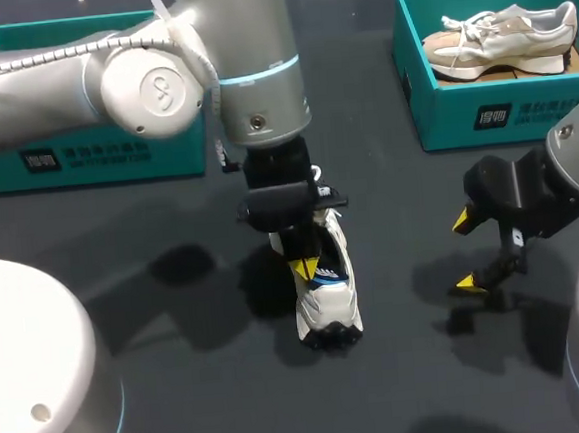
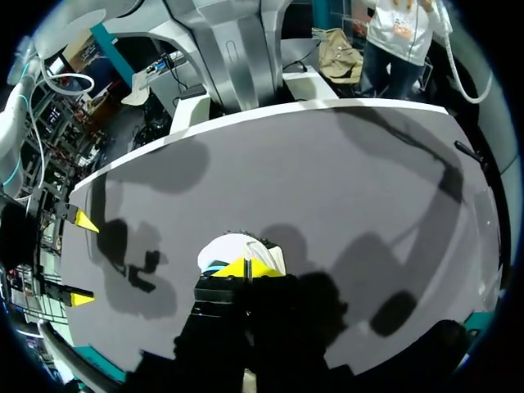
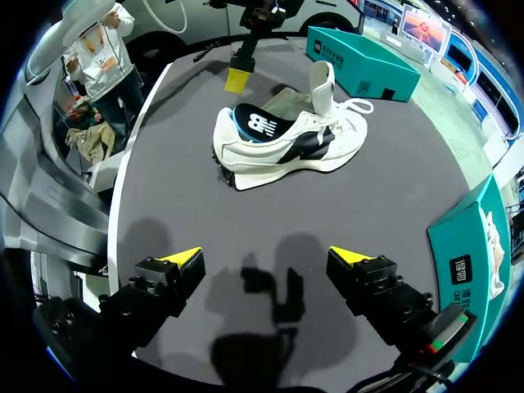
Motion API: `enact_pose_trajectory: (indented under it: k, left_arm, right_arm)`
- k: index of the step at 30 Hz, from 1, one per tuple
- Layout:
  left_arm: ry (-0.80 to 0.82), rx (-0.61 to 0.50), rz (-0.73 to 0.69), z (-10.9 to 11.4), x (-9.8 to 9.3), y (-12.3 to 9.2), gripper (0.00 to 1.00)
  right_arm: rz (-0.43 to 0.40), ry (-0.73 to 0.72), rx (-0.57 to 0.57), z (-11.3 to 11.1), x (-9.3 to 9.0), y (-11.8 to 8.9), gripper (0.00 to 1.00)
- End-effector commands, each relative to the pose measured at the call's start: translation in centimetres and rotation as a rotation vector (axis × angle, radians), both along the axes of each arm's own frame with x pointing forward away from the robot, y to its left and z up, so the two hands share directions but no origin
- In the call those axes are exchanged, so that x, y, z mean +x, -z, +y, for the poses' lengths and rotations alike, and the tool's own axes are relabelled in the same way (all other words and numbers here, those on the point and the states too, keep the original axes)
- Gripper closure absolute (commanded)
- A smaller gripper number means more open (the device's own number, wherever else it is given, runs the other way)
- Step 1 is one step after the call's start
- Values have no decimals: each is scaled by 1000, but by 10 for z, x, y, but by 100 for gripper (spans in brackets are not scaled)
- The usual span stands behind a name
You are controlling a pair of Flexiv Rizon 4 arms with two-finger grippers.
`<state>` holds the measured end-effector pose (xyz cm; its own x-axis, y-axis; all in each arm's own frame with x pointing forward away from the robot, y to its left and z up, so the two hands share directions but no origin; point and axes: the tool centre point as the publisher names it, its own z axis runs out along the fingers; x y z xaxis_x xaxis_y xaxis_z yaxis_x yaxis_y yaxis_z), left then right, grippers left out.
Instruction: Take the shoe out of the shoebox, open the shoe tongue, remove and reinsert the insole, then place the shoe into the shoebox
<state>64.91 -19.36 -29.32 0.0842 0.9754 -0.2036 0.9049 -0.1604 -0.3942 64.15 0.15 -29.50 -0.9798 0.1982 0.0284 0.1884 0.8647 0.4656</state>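
Observation:
A white trainer [image 1: 329, 309] with black and blue trim lies on the dark table, heel toward the front edge. In the right wrist view the trainer [image 3: 286, 143] shows its tongue [image 3: 322, 82] standing up and a black insole [image 3: 258, 123] lying in the heel. My left gripper [image 1: 304, 268] hangs shut just over the shoe's opening, with nothing visible between its tips [image 2: 246, 268]. My right gripper [image 1: 464, 253] stands open to the right of the shoe, well apart from it, with bare table between its fingers [image 3: 266, 260].
A teal shoebox [image 1: 94, 157] stands at the back left, partly behind my left arm. A second teal shoebox [image 1: 482, 111] at the back right holds a beige shoe [image 1: 501, 39]. Bare table lies in front of the trainer.

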Motion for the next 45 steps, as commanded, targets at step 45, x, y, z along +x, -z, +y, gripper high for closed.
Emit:
enact_pose_trajectory:
  k: [45]
  left_arm:
    - [-178, -18, -39, -50, -1, 64, 100]
  right_arm:
    - [-2, 2, -2, 0, -2, 0, 0]
